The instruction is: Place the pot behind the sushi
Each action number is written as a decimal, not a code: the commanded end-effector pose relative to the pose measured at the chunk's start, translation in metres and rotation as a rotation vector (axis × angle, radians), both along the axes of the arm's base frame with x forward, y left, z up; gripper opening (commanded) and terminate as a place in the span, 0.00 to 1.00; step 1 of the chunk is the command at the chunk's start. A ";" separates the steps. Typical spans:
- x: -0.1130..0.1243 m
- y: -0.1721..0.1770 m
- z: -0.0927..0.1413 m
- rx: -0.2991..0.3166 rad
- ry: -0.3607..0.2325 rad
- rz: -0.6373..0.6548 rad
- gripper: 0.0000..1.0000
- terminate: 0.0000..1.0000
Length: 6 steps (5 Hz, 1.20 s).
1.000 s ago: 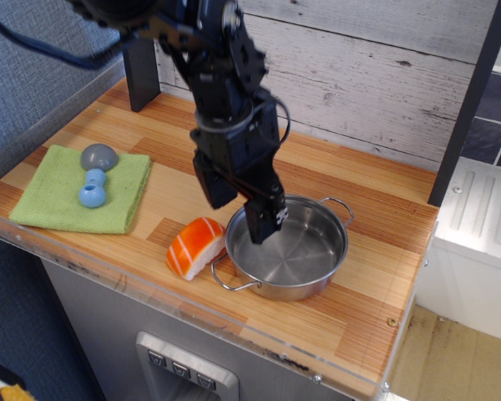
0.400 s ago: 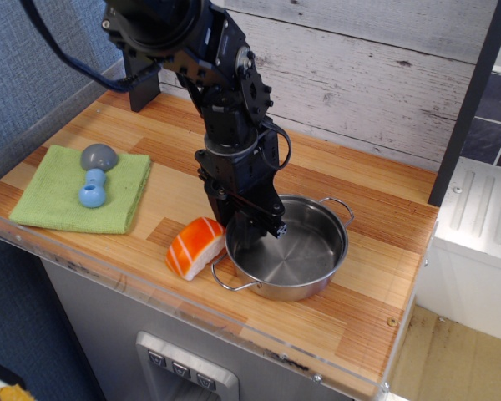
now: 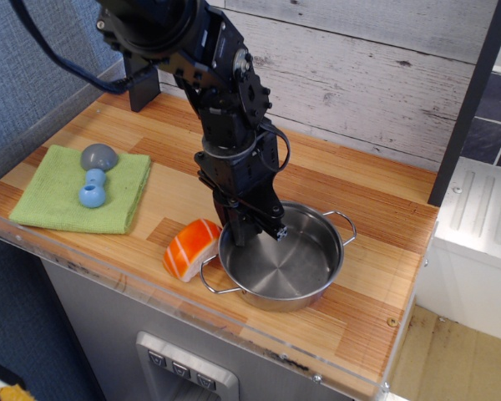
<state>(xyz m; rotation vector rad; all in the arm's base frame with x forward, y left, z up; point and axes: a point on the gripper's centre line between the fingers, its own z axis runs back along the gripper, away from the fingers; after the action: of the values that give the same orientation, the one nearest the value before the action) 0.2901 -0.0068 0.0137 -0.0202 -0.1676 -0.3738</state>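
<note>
We see a toy kitchen mock-up: wooden counter (image 3: 351, 309), plank wall (image 3: 384, 75), white sink (image 3: 484, 209).

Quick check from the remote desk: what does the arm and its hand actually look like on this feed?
The black, matte, chunky-jointed robot arm is built from blocky segments. A thin black cable loops from its upper part, and another curls beside the wrist. The black hand ends in flat, squared fingers, with a small white mark near the tip. No other markings are legible.

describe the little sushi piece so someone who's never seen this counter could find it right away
On the wooden counter, look near the front edge, just left of the shiny steel pot where the robot's hand is. The sushi sits against the pot's left side. It is the only orange thing, white-striped on top, unlike the grey-and-blue toy on the green cloth.
</note>
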 end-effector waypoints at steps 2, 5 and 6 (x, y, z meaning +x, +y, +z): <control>0.008 -0.020 0.052 -0.039 -0.107 -0.053 0.00 0.00; 0.024 0.003 0.124 -0.081 -0.208 0.018 0.00 0.00; 0.037 0.030 0.129 -0.071 -0.214 0.069 0.00 0.00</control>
<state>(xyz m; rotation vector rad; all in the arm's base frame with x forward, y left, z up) 0.3265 0.0237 0.1294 -0.0526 -0.3489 -0.2959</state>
